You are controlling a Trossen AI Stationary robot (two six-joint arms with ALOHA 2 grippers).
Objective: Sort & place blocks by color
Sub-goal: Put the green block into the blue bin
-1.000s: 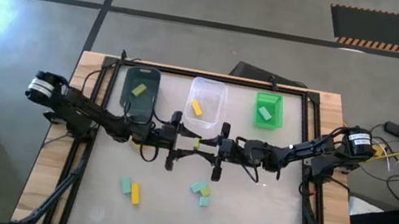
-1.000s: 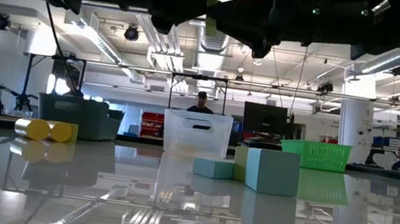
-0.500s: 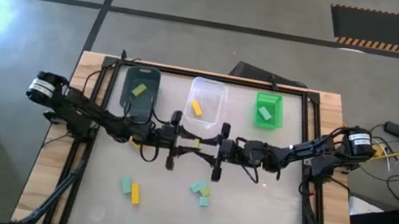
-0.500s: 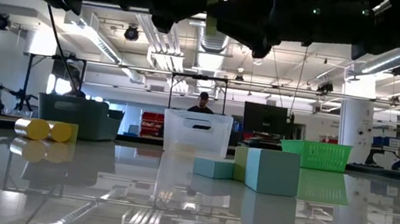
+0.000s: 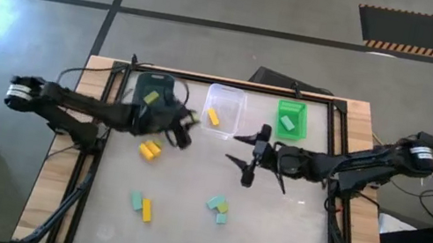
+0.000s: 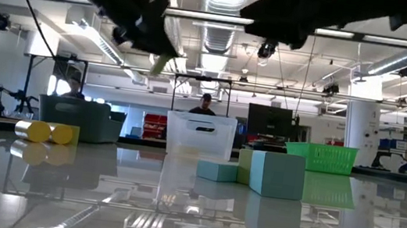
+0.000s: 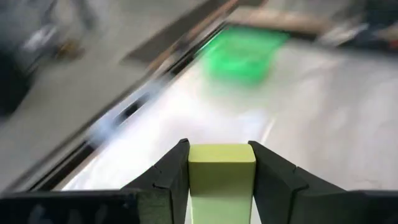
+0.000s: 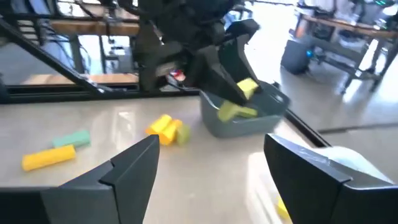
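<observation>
My left gripper (image 5: 182,133) hangs above the table just to the right of the dark teal bin (image 5: 153,92), shut on a pale yellow-green block (image 7: 221,171). This block also shows under the fingers in the low view (image 6: 160,65). My right gripper (image 5: 244,158) stands open and holds nothing, in front of the gap between the clear bin (image 5: 224,109) and the green bin (image 5: 291,119). Two yellow blocks (image 5: 149,150) lie on the table below my left gripper. A teal and a yellow block (image 5: 142,206) and a small teal and yellow-green cluster (image 5: 219,205) lie nearer the front. My left gripper pinches the pale yellow-green block by two opposite sides (image 7: 194,168), one finger on each. The fingers point toward the table's right, slanting down. The block is lifted clear of the table, and its free end (image 6: 158,67) sticks out below the fingertips.
Each bin at the far edge has a block in it: a yellow-green one in the dark teal bin (image 8: 242,118), a yellow one in the clear bin, a pale one in the green bin. A black frame runs round the tabletop. A person stands in the room far behind.
The grippers were meeting tip to tip in front of the clear bin, with the yellow-green block between them. My right gripper has opened, let go and drawn back toward the table's right. My left gripper has carried the block toward the left, toward the dark teal bin.
</observation>
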